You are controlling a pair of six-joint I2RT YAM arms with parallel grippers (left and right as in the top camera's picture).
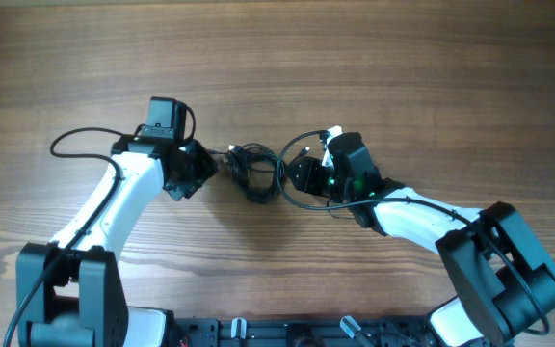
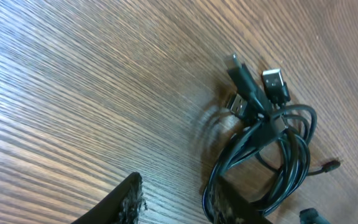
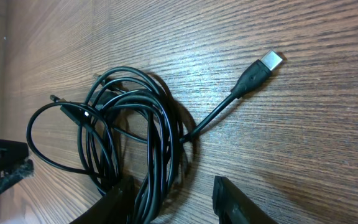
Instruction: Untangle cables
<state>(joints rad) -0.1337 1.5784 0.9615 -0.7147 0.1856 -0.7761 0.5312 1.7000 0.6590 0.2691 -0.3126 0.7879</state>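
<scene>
Overhead: tangled bundle of thin black flexible cables (image 1: 253, 173) lay on the brown wood-grain table (image 1: 403, 77), between both arms. Left gripper (image 2: 176, 198) was partly apart, with loops against neither finger yet. Right gripper (image 3: 171, 190) was half-wide, strands between its fingers, unpinched. Silver-tipped plug (image 3: 271, 60) lay free.

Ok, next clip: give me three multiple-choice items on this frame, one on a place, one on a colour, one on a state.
1. Where does the cable bundle lie?
A between the two sets of jaws; B behind the left arm's base; C off the table.
2. What colour are its cords?
A white; B black; C red.
3. The silver-tipped plug is:
A clamped in jaws; B lying free on the wood; C pushed into a socket.

1 A: the overhead view shows it midway between them.
2 B: every cord is black.
3 B: it rests alone on the table.
</scene>
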